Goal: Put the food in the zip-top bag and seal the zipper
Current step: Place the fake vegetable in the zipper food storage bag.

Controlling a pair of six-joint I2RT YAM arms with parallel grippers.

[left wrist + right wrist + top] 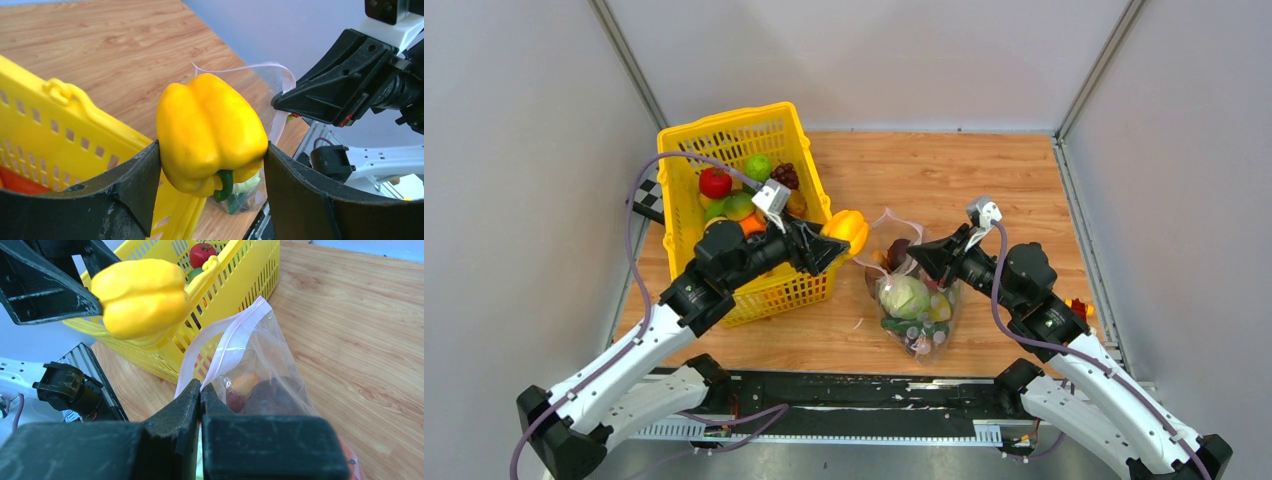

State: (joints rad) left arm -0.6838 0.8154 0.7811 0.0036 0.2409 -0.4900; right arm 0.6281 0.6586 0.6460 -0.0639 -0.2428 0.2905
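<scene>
Item 1, L gripper [211, 170]: my two matte black, scuffed fingers stand wide apart, clamped on opposite flanks of a yellow pepper [210, 125]. Pepper is glossy moulded plastic, lobed, w/ short green stem at its low end in the wrist view. It is held in the air just off the basket's right rim, near the bag's mouth; can't tell if it touches the rim. Item 2, R gripper [201, 392]: jaws pressed together, pinching the top edge of the zip-top bag [916, 310] right at the zipper [227, 345]. Zipper is a thin pale pinkish strip, curled & unsealed, and the mouth is held up, gaping toward the pepper. Bag: clear, soft, crinkled film, lower part lying on the table [994, 190], which is warm brown wood-grain. Bag contents: round pale-green cabbage [904, 296], dark green cucumber-like piece [896, 324], dark purplish piece [272, 397], small orange-yellow piece [244, 382]; the rest too jumbled to name. Item 3, basket [724, 125]: bright yellow rigid plastic, rectangular, lattice walls w/ slotted holes, flared rim, on the table's left half. Basket contents: red tomato [715, 183], round green fruit [757, 166], dark grape bunch [785, 176], 2nd green piece [736, 206], orange piece [752, 225] partly under my L wrist.
</scene>
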